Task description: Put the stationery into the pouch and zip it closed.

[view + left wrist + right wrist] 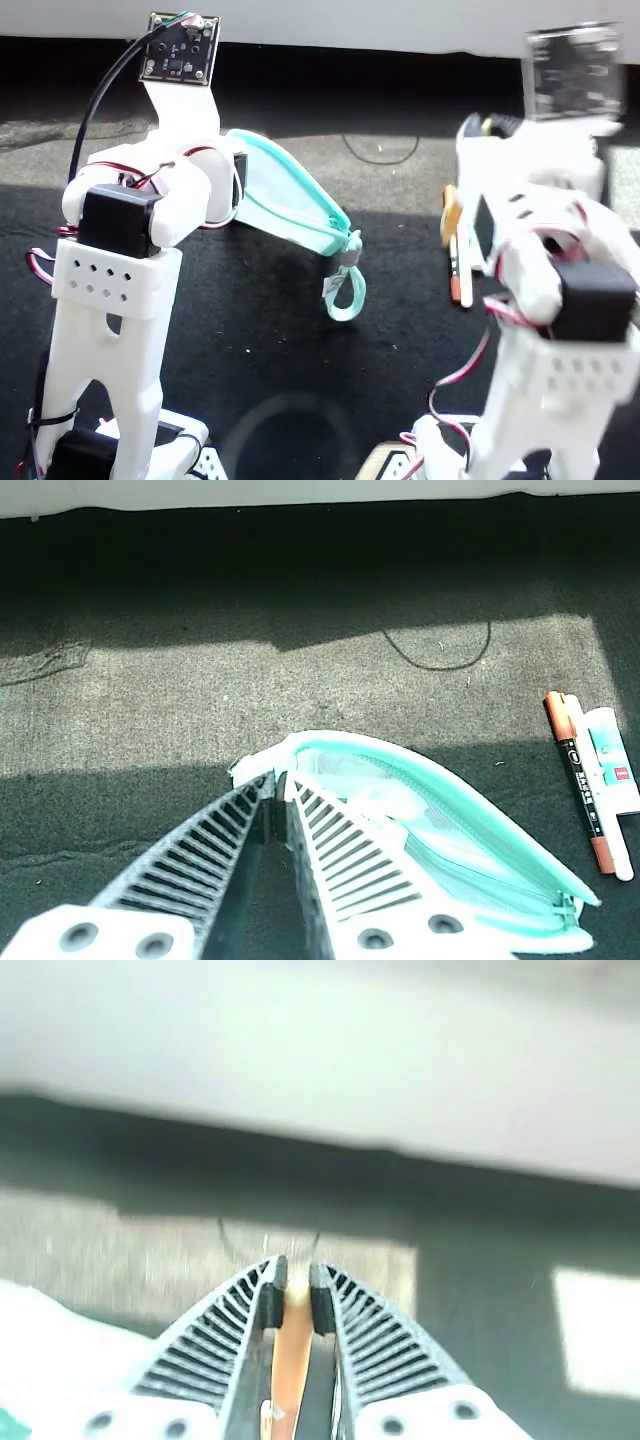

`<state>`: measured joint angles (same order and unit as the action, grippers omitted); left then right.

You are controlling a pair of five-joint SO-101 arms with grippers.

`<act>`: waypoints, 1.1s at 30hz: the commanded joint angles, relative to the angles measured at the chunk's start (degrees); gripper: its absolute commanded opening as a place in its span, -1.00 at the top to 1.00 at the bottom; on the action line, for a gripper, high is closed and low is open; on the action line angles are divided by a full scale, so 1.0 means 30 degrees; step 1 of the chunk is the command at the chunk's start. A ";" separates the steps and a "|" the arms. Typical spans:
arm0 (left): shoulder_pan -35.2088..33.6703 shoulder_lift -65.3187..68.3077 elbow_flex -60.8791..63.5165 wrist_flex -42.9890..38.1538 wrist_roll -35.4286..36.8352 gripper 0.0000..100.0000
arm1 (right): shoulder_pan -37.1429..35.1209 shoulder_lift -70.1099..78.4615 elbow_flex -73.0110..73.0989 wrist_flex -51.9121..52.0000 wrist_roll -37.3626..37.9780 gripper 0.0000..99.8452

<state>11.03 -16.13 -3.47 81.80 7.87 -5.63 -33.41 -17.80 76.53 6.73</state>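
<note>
**A:** While sunlight falls across the black felt-like mat (260,330), the white plastic left arm (120,300) stands at one end of the mint-green fabric zip pouch (290,205). The white plastic right arm (545,300) is well apart from the pouch, out past its far end.

**B:** And the pouch itself?

**A:** It lies on the mat between the two arms with its zip mouth gaping and the pale lining on show. A mint-green strap loop (345,295) trails from the end farther from the left arm.

**B:** What about the left gripper (272,780)?

**A:** It's clenched on the pouch. The ribbed fingers are pinched together on the rim at the pouch's end, touching the fabric.

**B:** And the stationery?

**A:** It's outside the pouch, beyond the strap end. An orange-capped black-barrelled marker (578,780) lies flat on the mat with a slim white pen (622,855) touching it alongside. A white block with a teal patch (612,760) sits against them, but I can't tell what it is.

**B:** And the right gripper (292,1288)?

**A:** It's up off the mat, on the same side of the pouch as the pens, and it grasps something. A thin orange-tan strip (290,1350) is wedged between its dark pads. I can't make out what that strip is.
</note>
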 commanded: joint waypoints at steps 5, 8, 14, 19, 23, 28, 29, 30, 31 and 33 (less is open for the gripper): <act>0.0073 0.0337 0.0689 -0.0029 0.0059 0.98 | -0.1802 -0.0513 -0.7136 -0.1949 -0.3458 0.99; 0.0073 0.0337 0.0689 -0.0029 0.0059 0.98 | -0.4234 -0.0513 -0.7839 -0.2095 -0.4190 0.99; 0.0073 0.0337 0.0689 -0.0029 0.0059 0.98 | -0.8337 0.0220 -0.7341 -0.1890 -0.4190 0.99; 0.0044 0.0337 0.0513 -0.0029 0.0059 0.98 | -0.8747 0.1597 -0.5758 -0.1392 -0.4220 0.99; 0.0044 0.0337 0.0454 -0.0059 0.0059 0.98 | -0.8747 0.2212 -0.4645 -0.1480 -0.4220 0.99; 0.0044 0.0337 0.0484 -0.0469 0.0059 0.98 | -0.9128 0.2740 -0.2681 -0.1919 -0.4249 0.99; 0.0073 0.0337 0.0484 -0.0469 0.0088 0.98 | -0.9128 0.2799 -0.2212 -0.2183 -0.4220 0.99; 0.0073 0.0337 0.0454 -0.0527 0.0088 0.98 | -0.9158 0.2857 -0.1714 -0.2593 -0.4220 0.99; 0.0073 0.0337 0.0454 -0.0586 0.0088 0.98 | -0.9158 0.2857 -0.1187 -0.3033 -0.4220 0.99; 0.0044 0.0337 0.0454 -0.0615 0.0088 0.98 | -0.9158 0.2828 0.0073 -0.3941 -0.4161 0.99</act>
<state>11.03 -16.13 -3.47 80.04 7.87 -32.53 -24.97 -20.53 68.62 -5.58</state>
